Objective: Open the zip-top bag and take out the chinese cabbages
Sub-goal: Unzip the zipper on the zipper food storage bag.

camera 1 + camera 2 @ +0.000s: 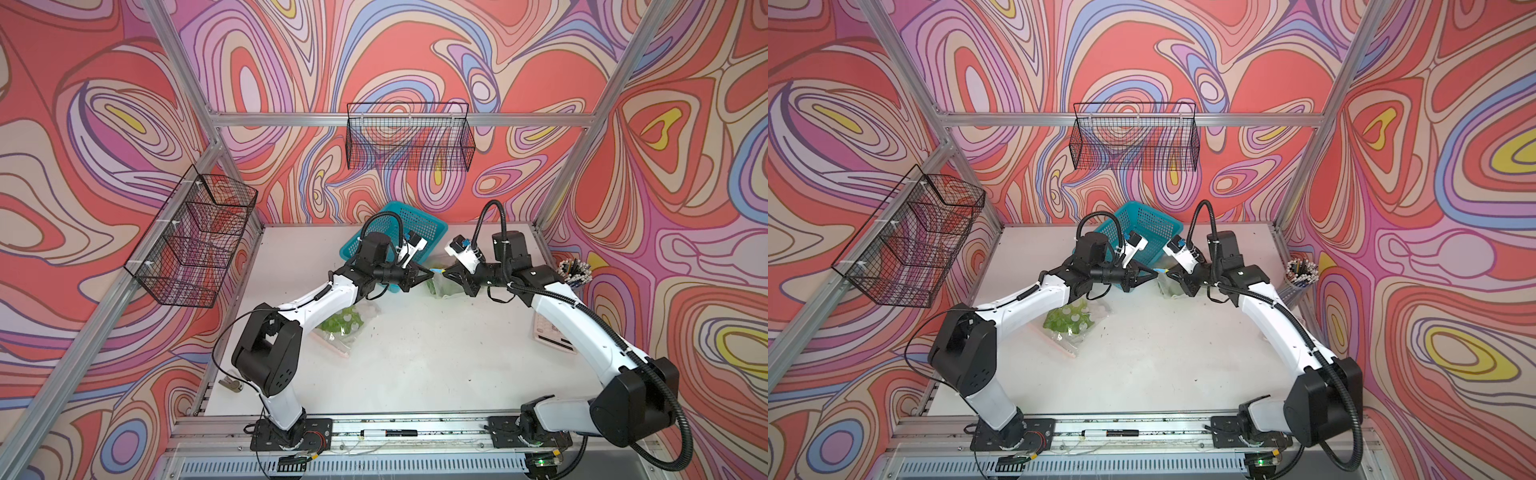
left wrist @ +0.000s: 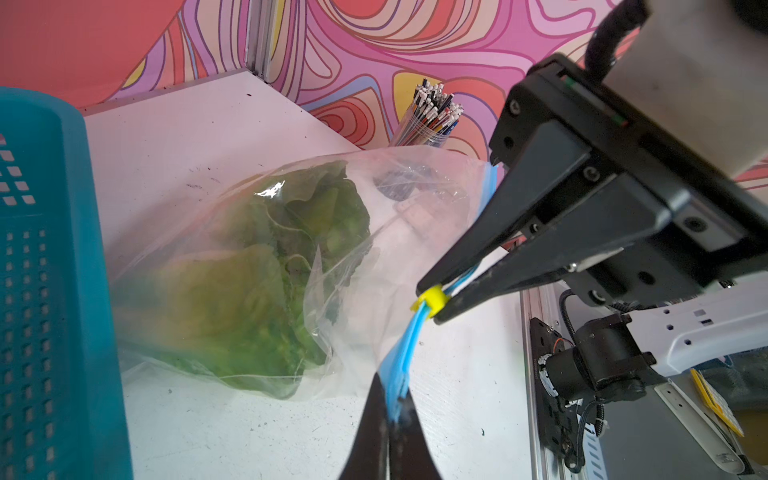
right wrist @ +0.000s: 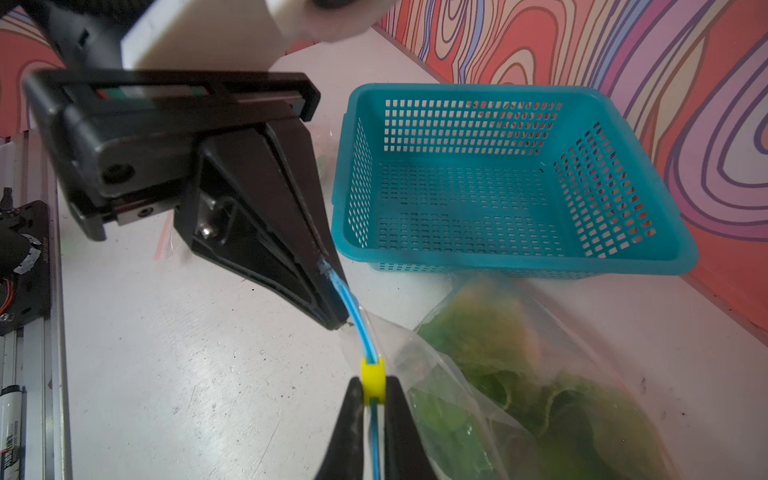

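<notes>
A clear zip-top bag [image 2: 395,216] with a blue zip strip [image 2: 405,353] hangs between my two grippers, just in front of the teal basket. Green chinese cabbages [image 2: 249,282] show through the plastic, also in the right wrist view [image 3: 519,374]. My left gripper [image 2: 392,399] is shut on the end of the blue strip. My right gripper [image 3: 374,388] is shut on the yellow slider [image 3: 372,380], a short way along the strip from the left fingertips. In both top views the two grippers [image 1: 432,272] [image 1: 1168,272] meet tip to tip above the bag [image 1: 442,286].
The teal basket [image 1: 399,232] stands at the back of the table, nothing in it. Another clear bag of greens [image 1: 343,324] lies under my left arm. A cup of pens [image 1: 575,272] and a pink keypad [image 1: 548,332] are at the right. Wire baskets [image 1: 195,241] [image 1: 409,137] hang on the walls.
</notes>
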Robot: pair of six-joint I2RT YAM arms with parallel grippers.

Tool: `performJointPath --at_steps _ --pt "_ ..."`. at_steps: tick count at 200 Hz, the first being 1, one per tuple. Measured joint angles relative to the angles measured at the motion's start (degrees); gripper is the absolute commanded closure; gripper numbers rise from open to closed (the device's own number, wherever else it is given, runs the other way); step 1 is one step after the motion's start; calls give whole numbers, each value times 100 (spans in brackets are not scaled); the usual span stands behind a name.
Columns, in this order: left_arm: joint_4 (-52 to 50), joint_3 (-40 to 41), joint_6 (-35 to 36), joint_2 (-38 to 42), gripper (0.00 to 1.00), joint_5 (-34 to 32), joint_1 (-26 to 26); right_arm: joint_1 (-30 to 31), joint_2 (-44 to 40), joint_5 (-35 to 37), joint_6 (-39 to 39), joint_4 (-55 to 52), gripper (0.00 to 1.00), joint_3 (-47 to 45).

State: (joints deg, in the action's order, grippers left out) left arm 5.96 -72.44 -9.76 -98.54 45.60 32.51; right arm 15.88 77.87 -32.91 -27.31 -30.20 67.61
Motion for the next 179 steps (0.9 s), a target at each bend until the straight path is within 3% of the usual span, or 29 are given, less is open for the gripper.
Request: performJointPath --at_steps 31,56,83,135,179 --pt "44 31 -61 35 89 -9 9 -9 -52 -92 247 238 100 -90" --pt "-22 74 -31 120 51 -170 44 -50 -70 -138 452 385 100 -153" --pt "-61 105 15 138 38 -417 83 -79 -72 -151 555 494 100 -157" --pt "-184 -35 166 61 34 -780 278 -81 -94 -205 662 640 100 -219" --pt "-177 -125 269 -74 40 -990 308 -81 -94 -258 684 664 100 -227"
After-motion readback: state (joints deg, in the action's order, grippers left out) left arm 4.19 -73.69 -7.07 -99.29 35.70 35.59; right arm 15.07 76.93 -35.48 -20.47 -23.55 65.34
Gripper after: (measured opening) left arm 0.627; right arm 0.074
